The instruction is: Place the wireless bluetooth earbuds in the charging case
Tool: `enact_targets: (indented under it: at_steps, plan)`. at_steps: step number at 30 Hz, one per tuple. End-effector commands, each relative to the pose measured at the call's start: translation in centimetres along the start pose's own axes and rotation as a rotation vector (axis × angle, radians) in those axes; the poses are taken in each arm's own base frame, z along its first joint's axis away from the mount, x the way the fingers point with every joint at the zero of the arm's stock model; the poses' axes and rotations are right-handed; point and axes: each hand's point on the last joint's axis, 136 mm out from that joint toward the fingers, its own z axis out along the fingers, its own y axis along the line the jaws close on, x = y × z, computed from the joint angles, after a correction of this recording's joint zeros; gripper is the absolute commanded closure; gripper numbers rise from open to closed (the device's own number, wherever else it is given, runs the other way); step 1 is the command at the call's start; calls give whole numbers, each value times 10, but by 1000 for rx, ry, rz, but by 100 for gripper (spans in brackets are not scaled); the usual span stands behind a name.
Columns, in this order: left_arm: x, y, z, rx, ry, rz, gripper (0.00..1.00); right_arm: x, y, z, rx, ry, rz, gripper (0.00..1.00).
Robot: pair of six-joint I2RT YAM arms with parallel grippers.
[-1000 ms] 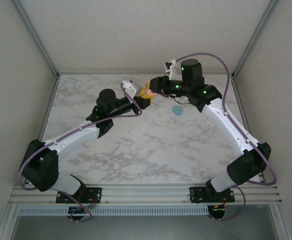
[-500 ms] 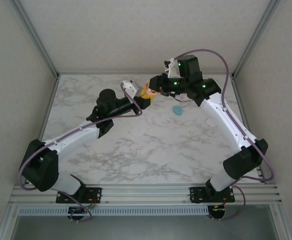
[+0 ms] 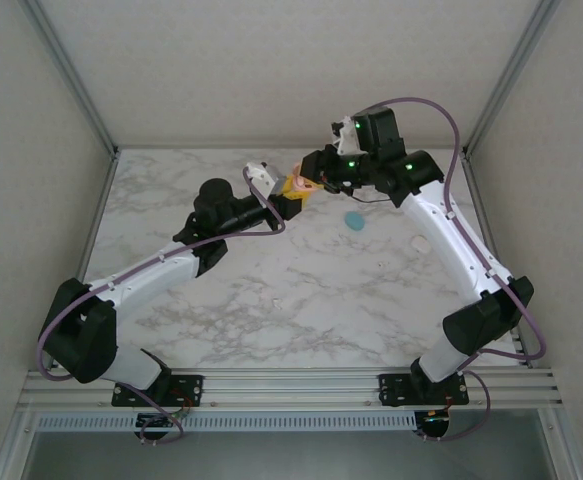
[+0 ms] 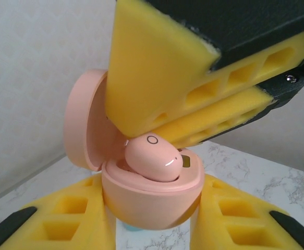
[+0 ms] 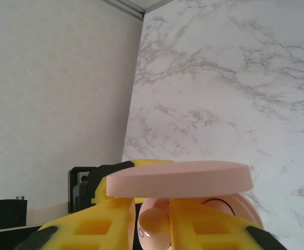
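Clamping the pale pink rounded plastic charging case [image 4: 147,200] from both sides, the left gripper [image 3: 289,200] holds it near the far edge of the white marbled table [image 3: 271,290], with the hinged lid [image 4: 84,125] swung open. A pale pink glossy bead-like earbud [image 4: 154,159] sits in the case's cavity, possibly not fully seated. The right gripper [image 5: 153,229] reaches in from above, its yellow foam fingers [image 4: 157,78] narrowly apart around that earbud. A small teal oval piece [image 3: 354,220] lies on the table nearby.
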Motion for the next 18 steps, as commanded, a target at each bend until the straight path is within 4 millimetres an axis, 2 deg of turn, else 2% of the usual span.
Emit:
enact_targets:
  at_steps: [1,5,10,18]
  plan:
    - [-39,-2,-2,-4,-111,61,82,2,-15,-1,78,6,44,74]
    - [-40,-2,-2,-2,-111,64,82,1,-13,-3,74,-4,34,73]
    - [-37,-2,-1,-2,-102,62,82,0,3,-6,0,-1,7,70]
    - [-33,1,-3,-24,-92,69,82,-2,30,-43,-58,-88,-149,64]
